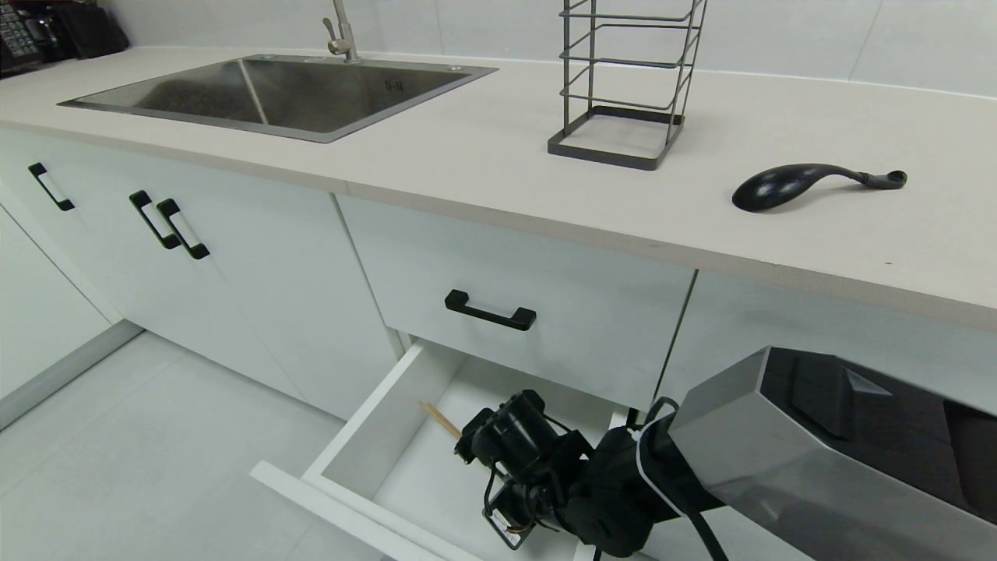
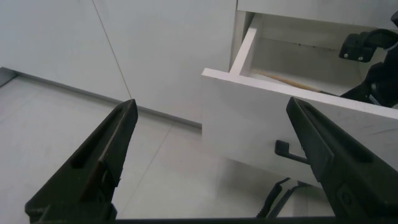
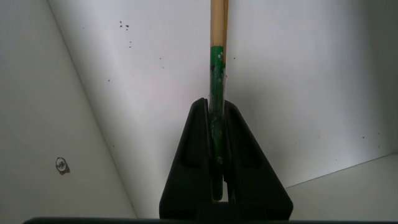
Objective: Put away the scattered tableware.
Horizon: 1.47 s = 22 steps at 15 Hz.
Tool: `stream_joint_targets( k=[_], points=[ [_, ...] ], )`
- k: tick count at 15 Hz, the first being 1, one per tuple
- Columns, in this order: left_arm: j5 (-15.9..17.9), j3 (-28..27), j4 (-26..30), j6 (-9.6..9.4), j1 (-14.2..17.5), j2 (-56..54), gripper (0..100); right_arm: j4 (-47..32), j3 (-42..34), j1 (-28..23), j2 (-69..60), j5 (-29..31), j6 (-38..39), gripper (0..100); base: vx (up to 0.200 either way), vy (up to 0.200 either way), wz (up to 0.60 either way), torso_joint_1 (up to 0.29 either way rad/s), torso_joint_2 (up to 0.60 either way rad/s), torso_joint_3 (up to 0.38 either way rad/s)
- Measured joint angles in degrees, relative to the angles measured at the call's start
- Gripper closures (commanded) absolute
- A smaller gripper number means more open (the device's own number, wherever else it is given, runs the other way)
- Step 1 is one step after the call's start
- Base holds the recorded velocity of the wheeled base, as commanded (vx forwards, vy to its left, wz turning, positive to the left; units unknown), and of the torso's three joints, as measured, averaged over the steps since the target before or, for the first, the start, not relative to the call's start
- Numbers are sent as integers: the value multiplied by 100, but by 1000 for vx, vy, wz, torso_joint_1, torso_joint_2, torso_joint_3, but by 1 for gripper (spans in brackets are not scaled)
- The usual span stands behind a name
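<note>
- the right jaws sit low inside the open drawer (image 1: 366,425), shut tight on a pair of wooden chopsticks (image 3: 217,56) at their green-painted ends. the bare wood points ahead, close to the drawer's left wall.
- we judge this to be the placing step: the sticks are held down in the drawer so they can be let go close to the drawer floor and not bounce out.
- the left jaws hang wide apart with nothing in them, just outside the drawer front and above the room floor, likely parked clear of the right arm.
- a black spoon (image 1: 787,185) lies alone on the right of the surface (image 1: 467,156), well apart from the wire rack (image 1: 604,158) in the middle and the sink (image 1: 311,93) at the far left. we take it as the piece not yet put away.
</note>
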State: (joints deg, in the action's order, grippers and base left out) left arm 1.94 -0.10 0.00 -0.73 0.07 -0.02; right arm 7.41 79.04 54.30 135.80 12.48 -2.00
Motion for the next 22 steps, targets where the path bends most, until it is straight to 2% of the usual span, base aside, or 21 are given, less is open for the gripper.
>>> stream_joint_targets(
  k=[1,2,8,15,18,22],
  points=[
    [0,0,0,2,0,0,0,-6,34,0,9,-1,0,100,0,0,0,0,0,0],
    [-2,0,0,2,0,0,0,-28,76,-2,17,-4,-10,0,0,0,0,0,0,0],
    [-2,0,0,0,0,0,0,-117,72,0,-124,-11,-218,0,0,0,0,0,0,0],
    [-2,0,0,2,-2,0,0,-110,-230,262,-1276,-9,-243,0,0,0,0,0,0,0],
    [0,0,0,2,0,0,0,20,-713,499,-1919,-12,-224,0,0,0,0,0,0,0],
    [0,0,0,-2,-2,0,0,739,-1863,661,-2715,-17,-227,0,0,0,0,0,0,0]
  ],
)
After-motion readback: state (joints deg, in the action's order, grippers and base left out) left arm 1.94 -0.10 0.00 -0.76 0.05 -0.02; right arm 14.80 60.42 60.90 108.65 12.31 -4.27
